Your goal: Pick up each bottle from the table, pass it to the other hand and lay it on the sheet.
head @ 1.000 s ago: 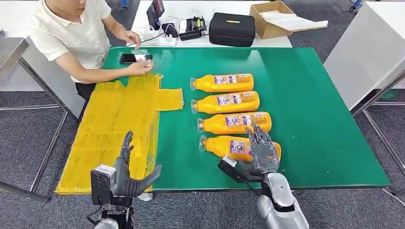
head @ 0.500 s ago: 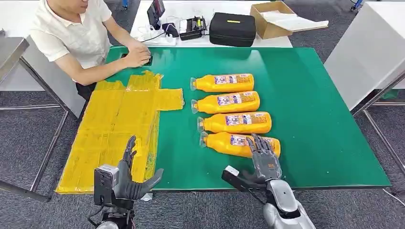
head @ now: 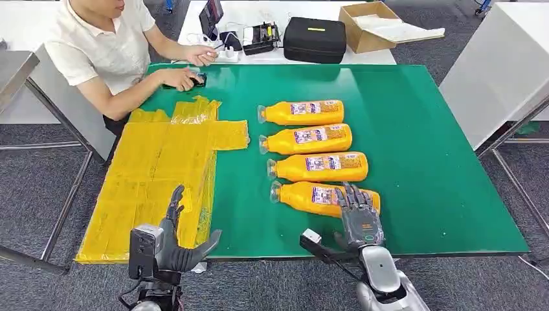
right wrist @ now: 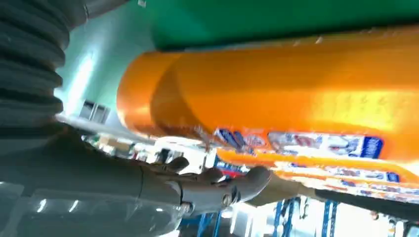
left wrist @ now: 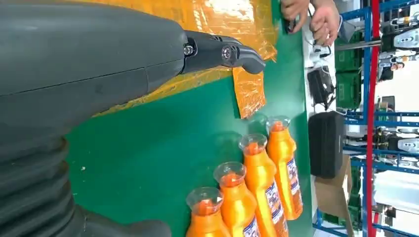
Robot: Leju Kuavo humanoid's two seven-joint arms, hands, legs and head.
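Head view: four orange bottles lie side by side on the green table (head: 440, 162), caps pointing left, and the yellow sheet (head: 155, 175) to their left carries none, so no transfer appears complete. The right hand (head: 357, 210) lies with fingers spread over the base end of the nearest bottle (head: 311, 196); whether it grips cannot be told. The left hand (head: 178, 240) waits empty, fingers apart, above the sheet's near edge. A person's hands (head: 184, 78) rest at the far left corner.

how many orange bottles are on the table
4, lying in a row on the green table: the farthest, second, third, and nearest under the right hand. None look hidden.
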